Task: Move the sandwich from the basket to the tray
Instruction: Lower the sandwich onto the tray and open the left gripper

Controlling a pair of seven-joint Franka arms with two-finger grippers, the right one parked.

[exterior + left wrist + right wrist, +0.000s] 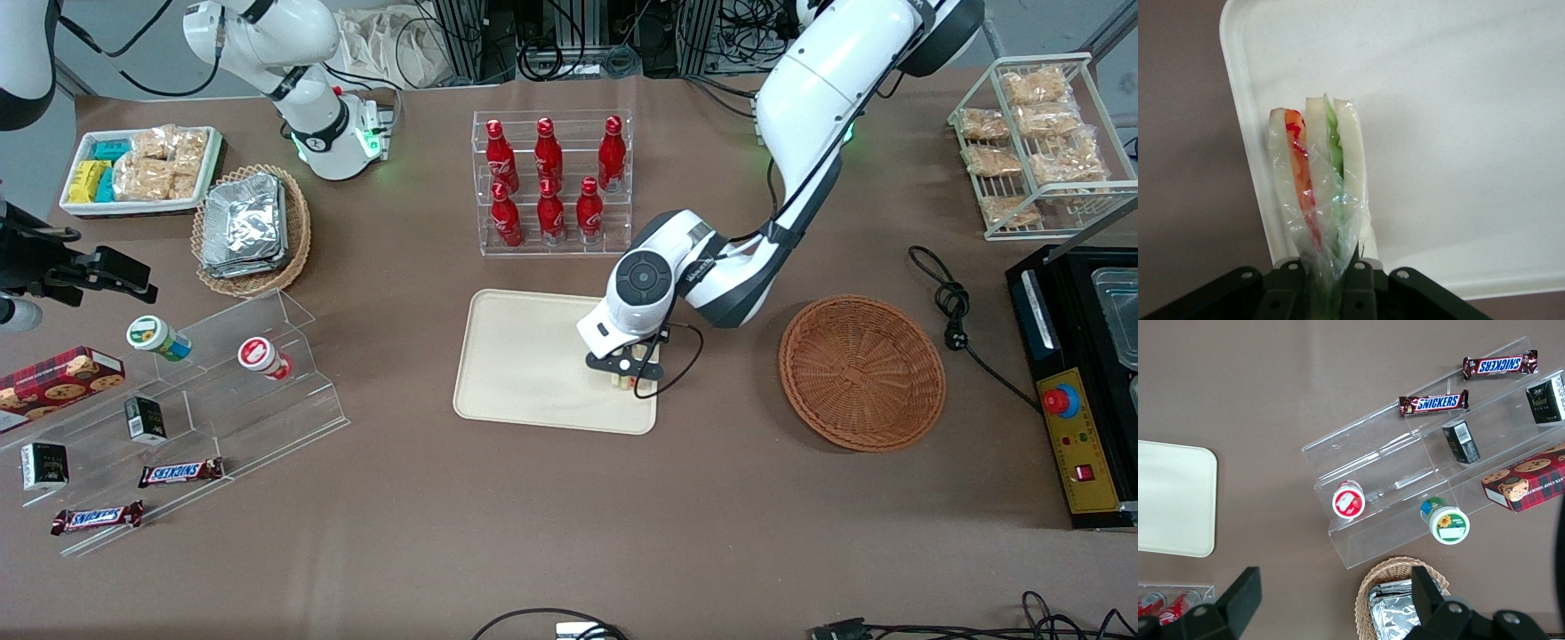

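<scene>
My gripper hangs low over the cream-beige tray, about midway along the tray's edge toward the basket. It is shut on the sandwich, a clear-wrapped wedge of white bread with orange and green layers. In the left wrist view the sandwich stands up from between the fingers of the gripper, over the tray close to its rim. The reddish-brown wicker basket sits beside the tray toward the working arm's end and holds nothing visible.
A clear rack of red bottles stands farther from the front camera than the tray. A black cable and a black machine lie past the basket. A clear stepped shelf with snacks lies toward the parked arm's end.
</scene>
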